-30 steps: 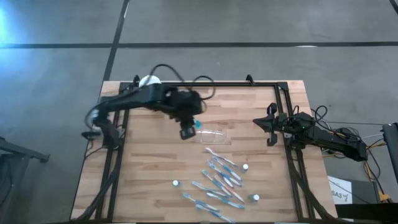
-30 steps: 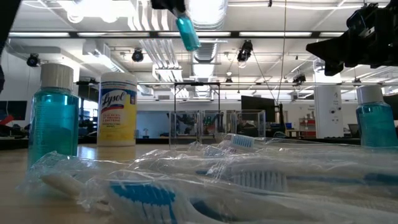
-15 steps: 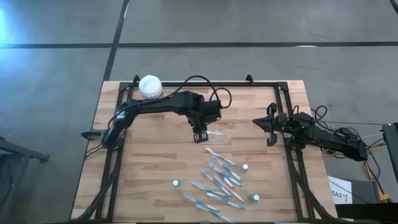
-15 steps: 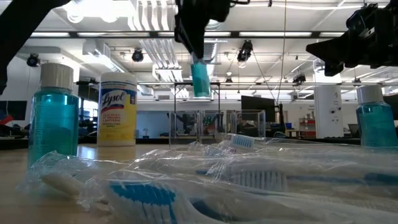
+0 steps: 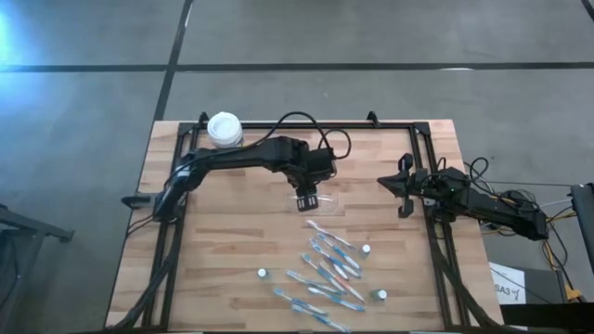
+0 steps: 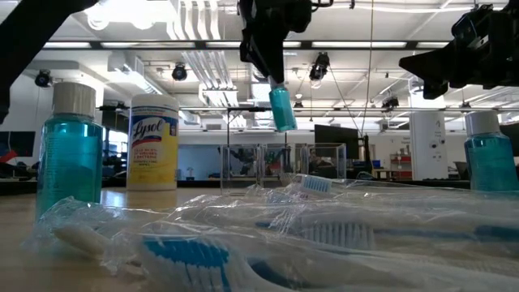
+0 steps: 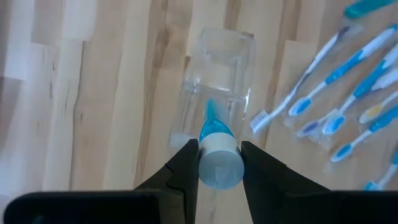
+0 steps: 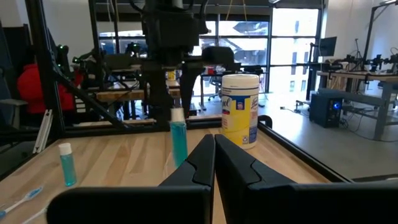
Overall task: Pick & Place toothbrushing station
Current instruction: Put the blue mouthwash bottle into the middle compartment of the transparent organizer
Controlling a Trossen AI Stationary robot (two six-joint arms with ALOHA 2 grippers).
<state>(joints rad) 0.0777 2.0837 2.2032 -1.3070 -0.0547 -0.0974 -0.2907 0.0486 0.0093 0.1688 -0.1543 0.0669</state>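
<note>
My left gripper (image 5: 306,199) hangs over the table's middle, shut on a small blue tube with a white cap (image 7: 219,163). Right below it a clear plastic box stands on the wood. Several blue-and-white toothbrushes (image 5: 329,269) lie scattered toward the near edge, with three more small tubes (image 5: 263,274) (image 5: 367,249) (image 5: 380,295) standing among them. At the table's right edge my right gripper (image 5: 402,190) waits, shut on nothing. My left gripper pinches the tube's white cap (image 7: 205,163) between its two fingers (image 7: 186,168), one on each side. The fingers come steeply from above. The tube's blue body (image 6: 282,109) hangs below them, slightly tilted, clear of the box and the table.
A yellow canister with a white lid (image 5: 225,128) stands at the far left corner. A black frame (image 5: 306,125) runs along the far and side edges. Bare wood lies left of the box and toothbrushes.
My left gripper has gone toward the table's right edge and down with the tube, from left of the box to right above it. The tube has stayed in the fingers and swung a little. Most of the move came early in the second.
</note>
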